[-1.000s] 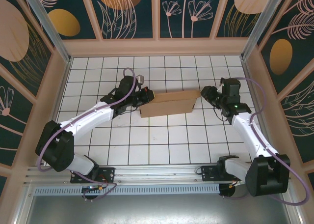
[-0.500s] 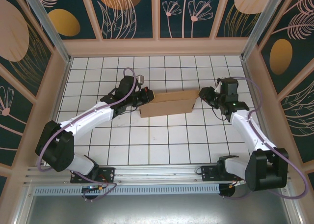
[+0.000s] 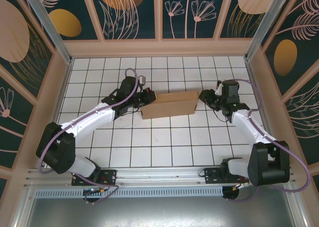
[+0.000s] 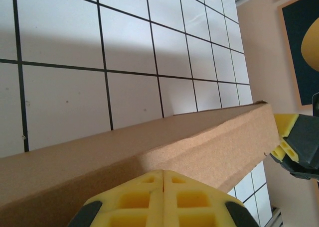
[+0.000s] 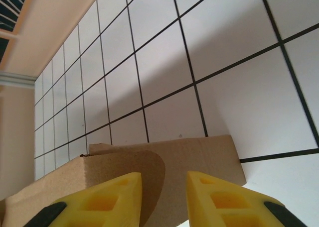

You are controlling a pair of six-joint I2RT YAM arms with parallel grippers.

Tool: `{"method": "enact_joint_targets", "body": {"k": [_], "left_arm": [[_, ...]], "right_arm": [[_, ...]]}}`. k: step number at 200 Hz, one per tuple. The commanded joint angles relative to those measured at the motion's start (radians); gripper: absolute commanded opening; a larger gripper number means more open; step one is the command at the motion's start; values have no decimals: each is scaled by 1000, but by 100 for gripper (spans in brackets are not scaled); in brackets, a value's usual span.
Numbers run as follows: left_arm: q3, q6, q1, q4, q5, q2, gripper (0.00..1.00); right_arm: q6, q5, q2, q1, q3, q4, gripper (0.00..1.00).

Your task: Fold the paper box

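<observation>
The paper box (image 3: 170, 106) lies partly folded on the white tiled floor, a long brown cardboard shape with a raised back wall. My left gripper (image 3: 150, 97) is at its left end, yellow pads pressed together, shut with nothing between them. In the left wrist view the left gripper (image 4: 163, 173) touches the cardboard wall (image 4: 149, 147), which runs away to the right. My right gripper (image 3: 203, 96) is at the box's right end, open. In the right wrist view the right gripper (image 5: 163, 184) hovers over the end flap (image 5: 199, 157) and a rounded tab (image 5: 124, 170).
Beige side walls (image 3: 259, 87) border the tiled floor (image 3: 164, 142) on the left, right and back. The right gripper's yellow fingers (image 4: 289, 137) show past the box's far end in the left wrist view.
My right gripper has moved a little left, closer to the box's right end. The left arm and the box have stayed put.
</observation>
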Motion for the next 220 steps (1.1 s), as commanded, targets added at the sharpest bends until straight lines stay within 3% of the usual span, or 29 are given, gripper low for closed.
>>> {"method": "enact_joint_targets", "body": {"k": [1, 22, 62, 91, 117, 167, 220], "left_arm": [[-1, 21, 2, -41, 4, 43, 0], [2, 22, 3, -43, 2, 46, 0], [21, 52, 14, -76, -23, 18, 0], [34, 75, 36, -84, -11, 21, 0], [34, 82, 45, -76, -4, 22, 0], [43, 102, 45, -77, 33, 41, 0], [50, 120, 56, -86, 41, 46, 0]], "right_arm": [[7, -159, 31, 36, -22, 63, 30], [-2, -107, 36, 50, 9, 3, 30], [-63, 182, -102, 35, 82, -157, 29], [-97, 250, -111, 20, 115, -170, 27], [-17, 172, -49, -11, 38, -87, 23], [203, -159, 58, -80, -167, 279, 16], [255, -266, 199, -35, -197, 429, 16]]}}
